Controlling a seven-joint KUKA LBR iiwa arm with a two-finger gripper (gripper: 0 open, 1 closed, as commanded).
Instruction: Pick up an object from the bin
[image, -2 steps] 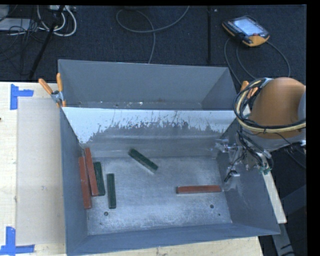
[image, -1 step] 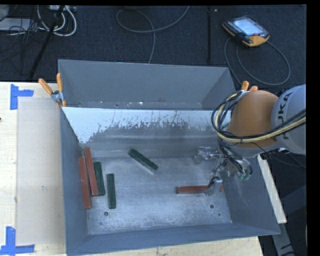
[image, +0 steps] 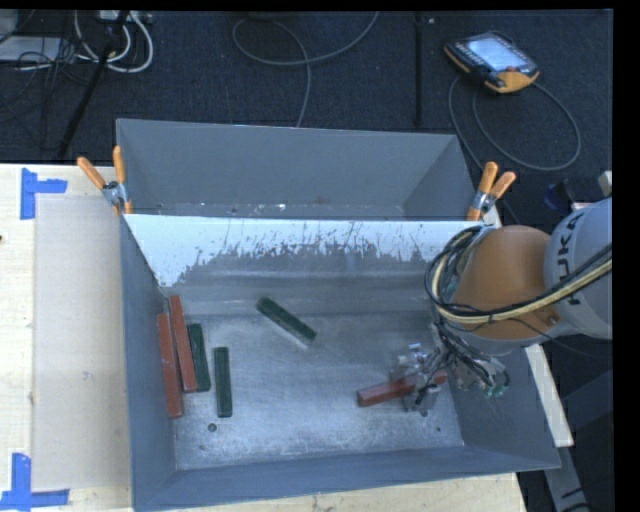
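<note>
Currently, the gripper (image: 425, 388) is low over the floor of the bin (image: 300, 180), toward its right side and near the front wall. It hangs beneath the arm's orange cover (image: 505, 285) and a loop of cables (image: 450, 290). A short red-brown stick (image: 382, 396) lies just beside it: the stick's right end meets the gripper and the rest extends leftward, apparently flat on the floor. Whether the gripper is open or closed on that end cannot be told, because the wrist hardware crowds the contact point (treat the grasp as unconfirmed). Farther left, near the middle of the floor, a single dark green stick (image: 287, 320) lies at a slant, well apart from the gripper. Farthest away, along the left wall, a small group is laid roughly parallel: two red-brown sticks (image: 183, 345) touching each other, and two green sticks (image: 221, 380) just beside them. Task status, as a judgement: the approach looks complete and the red-brown stick at the gripper is the likely candidate. No object has visibly been raised off the floor, so securing the stick, lifting it and carrying it above the rim appear to remain. An end grip on a long, thin piece may let it swing or slip during the lift.
</note>
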